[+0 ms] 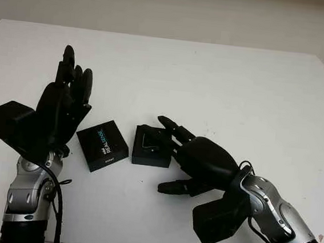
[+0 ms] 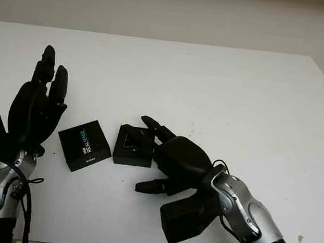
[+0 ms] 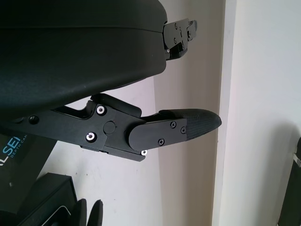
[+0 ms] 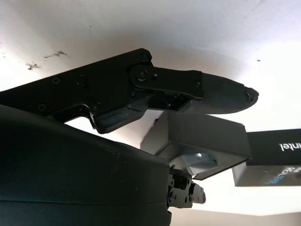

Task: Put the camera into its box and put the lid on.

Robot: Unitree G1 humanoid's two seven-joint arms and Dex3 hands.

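Camera (image 1: pixel 149 138) sits inside its open black box (image 1: pixel 152 155) on the white table (image 1: pixel 222 87); from the head views, the printed lid (image 1: pixel 102 145) lies just beside the box, toward the left hand (image 1: pixel 65 103), which is raised, open and holding nothing. The right hand (image 1: pixel 195 159) touches the box's other side, fingers extended. From the right wrist, one finger (image 4: pixel 207 94) crosses the box (image 4: pixel 202 139), lid (image 4: pixel 273 157) beyond.

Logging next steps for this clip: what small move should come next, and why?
Probably the right hand should draw back from the box, so the left hand can go for the lid. The open box sits on the table with something dark inside, seemingly the camera. The lid lies beside it, printed side up. The left hand is open, raised left of the lid.
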